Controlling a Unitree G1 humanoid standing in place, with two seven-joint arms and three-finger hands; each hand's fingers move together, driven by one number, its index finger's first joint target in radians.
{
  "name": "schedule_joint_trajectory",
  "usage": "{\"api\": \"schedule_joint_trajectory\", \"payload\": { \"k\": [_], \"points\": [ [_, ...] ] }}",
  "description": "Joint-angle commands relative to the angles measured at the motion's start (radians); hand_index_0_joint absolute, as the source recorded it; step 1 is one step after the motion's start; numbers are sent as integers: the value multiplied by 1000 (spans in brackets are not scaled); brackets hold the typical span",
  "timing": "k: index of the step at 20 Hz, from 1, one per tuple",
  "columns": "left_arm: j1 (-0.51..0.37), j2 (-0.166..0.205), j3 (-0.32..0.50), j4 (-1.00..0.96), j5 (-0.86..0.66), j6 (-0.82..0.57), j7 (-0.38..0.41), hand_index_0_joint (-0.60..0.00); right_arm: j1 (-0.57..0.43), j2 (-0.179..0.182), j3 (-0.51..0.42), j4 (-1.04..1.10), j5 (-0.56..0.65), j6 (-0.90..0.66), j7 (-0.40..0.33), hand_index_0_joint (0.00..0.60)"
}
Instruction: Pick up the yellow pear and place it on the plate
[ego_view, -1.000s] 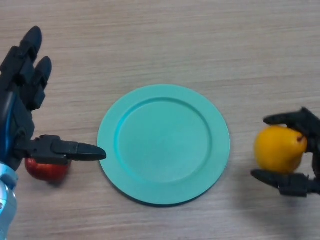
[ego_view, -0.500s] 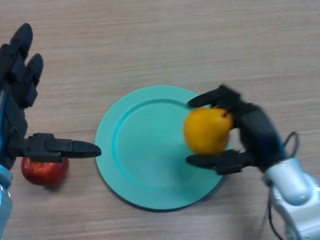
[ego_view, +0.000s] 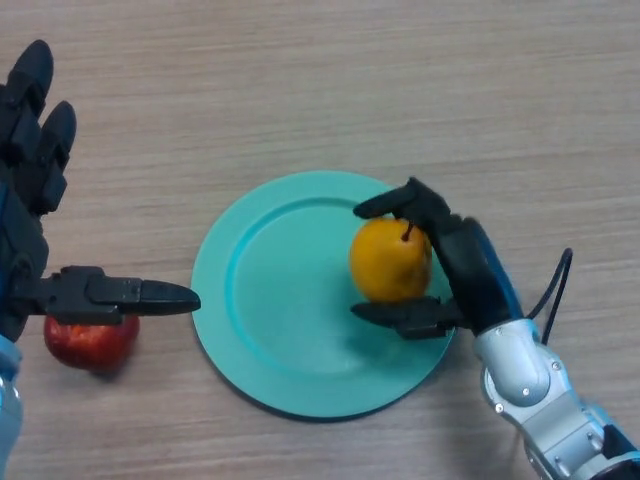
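Wooden table (ego_view: 400, 80) bearing teal plate (ego_view: 270, 300). Now hovering inside plate's right edge, having crossed over: right hand (ego_view: 455, 270) pinching yellow pear (ego_view: 390, 262), release pending. Idling spread at left edge: left hand (ego_view: 40, 230).

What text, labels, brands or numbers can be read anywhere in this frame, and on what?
None: no readable text shows in the head view.
The pear, held over the plate by the right hand, carries no sticker or print.
The plate is plain, with no mark on it.
The apple, partly hidden under the left hand, shows no label.
The table shows only wood grain.
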Motion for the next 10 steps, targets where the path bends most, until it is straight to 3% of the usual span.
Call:
{"api": "schedule_joint_trajectory", "payload": {
  "k": [1, 2, 3, 4, 5, 6, 7, 10],
  "points": [
    [-23, 28, 72, -39, -19, -166, 23, 0, -50, -4, -2, -48, 22, -91, -40, 600],
    [-20, 30, 70, -38, -12, -168, 24, 0, -57, -4, 2, -32, -5, -84, -48, 550],
    [-20, 30, 70, -38, -11, -169, 24, 0, -58, -4, 2, -30, -7, -83, -48, 449],
    [-18, 28, 69, -38, -9, -171, 24, 0, -59, -4, 1, -31, -16, -77, -46, 300],
    [-17, 27, 68, -37, -8, -173, 24, 0, -59, -4, -1, -33, -24, -73, -44, 199],
    [-14, 25, 67, -35, -4, -174, 25, 0, -50, -4, -13, -59, -39, -57, -39, 56],
    [-12, 24, 67, -33, -2, -175, 26, 0, -44, -4, -20, -78, -45, -48, -36, 0],
    [-15, 28, 72, -31, -1, -176, 22, 0, -33, -4, -28, -144, 4, -7, -19, 0]
  ]
}}
